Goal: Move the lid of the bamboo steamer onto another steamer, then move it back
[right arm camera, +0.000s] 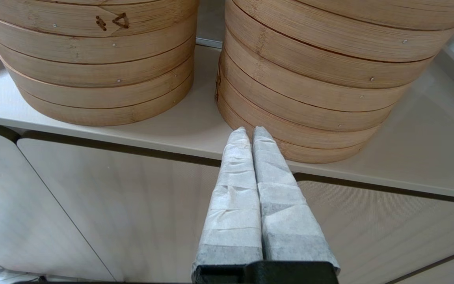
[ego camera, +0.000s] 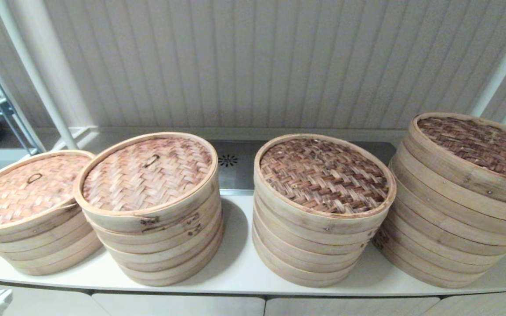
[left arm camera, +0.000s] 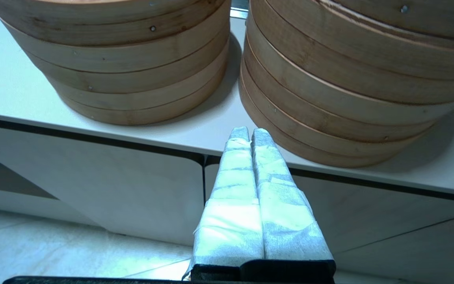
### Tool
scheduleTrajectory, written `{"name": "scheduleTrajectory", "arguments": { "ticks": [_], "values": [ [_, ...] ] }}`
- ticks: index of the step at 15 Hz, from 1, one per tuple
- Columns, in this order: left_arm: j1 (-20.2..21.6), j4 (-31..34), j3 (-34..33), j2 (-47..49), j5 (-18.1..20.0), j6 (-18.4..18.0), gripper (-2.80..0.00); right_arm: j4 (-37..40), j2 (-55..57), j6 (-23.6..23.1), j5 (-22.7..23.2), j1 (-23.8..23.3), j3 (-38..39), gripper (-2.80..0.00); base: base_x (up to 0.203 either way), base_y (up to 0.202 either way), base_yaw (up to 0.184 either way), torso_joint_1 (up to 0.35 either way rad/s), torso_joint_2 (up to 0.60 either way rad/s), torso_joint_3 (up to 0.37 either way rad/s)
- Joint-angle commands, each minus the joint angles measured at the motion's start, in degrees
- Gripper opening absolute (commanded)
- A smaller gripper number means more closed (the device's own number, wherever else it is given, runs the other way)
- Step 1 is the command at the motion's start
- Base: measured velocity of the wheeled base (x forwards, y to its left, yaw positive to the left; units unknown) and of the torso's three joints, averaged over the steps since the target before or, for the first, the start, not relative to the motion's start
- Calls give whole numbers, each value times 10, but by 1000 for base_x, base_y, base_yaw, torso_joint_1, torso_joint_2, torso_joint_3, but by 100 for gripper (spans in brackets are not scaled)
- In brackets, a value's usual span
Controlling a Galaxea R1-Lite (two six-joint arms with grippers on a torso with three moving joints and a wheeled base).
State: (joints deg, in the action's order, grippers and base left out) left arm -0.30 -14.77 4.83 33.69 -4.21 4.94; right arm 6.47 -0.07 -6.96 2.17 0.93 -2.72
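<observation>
lid [ego camera: 147,175]: woven bamboo, round so no long axis, lying flat on second stack from the counter's left end, small loop handle facing up
steamer stacks [ego camera: 323,210]: four in a row along the white counter [ego camera: 235,267], near its front edge
room: ribbed pale wall behind, metal vent plate at the counter's back edge, cabinet doors below
left gripper [left arm camera: 249,133]: fingers pressed together, holding nothing, below the front edge, well apart from lid
right gripper [right arm camera: 249,133]: closed, empty, below the front edge before the two right stacks
</observation>
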Motion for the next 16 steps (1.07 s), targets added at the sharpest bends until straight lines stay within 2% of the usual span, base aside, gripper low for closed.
{"name": "scheduleTrajectory", "arguments": {
  "ticks": [1,4,9,11,14,16],
  "values": [
    [0,-1,-21,-31,1,0,-280,0,-2,-1,0,0,0,-280,0,0,0,0,0,0],
    [-8,4,-52,-107,3,-17,-280,0,-2,-1,0,0,0,-280,0,0,0,0,0,0],
    [-13,64,-57,-228,6,-44,-280,-1,-2,-2,0,0,1,-280,0,0,0,0,0,0],
    [-6,85,-59,-279,31,-58,-280,-3,-2,-2,0,0,2,-280,0,0,0,0,0,0],
    [-2,147,-55,-338,56,-104,-280,-4,-2,4,0,0,2,-280,0,0,0,0,0,0],
    [-2,141,-55,-338,54,-96,-280,-3,-2,8,-1,0,1,-280,0,0,0,0,0,0]
  ]
}}
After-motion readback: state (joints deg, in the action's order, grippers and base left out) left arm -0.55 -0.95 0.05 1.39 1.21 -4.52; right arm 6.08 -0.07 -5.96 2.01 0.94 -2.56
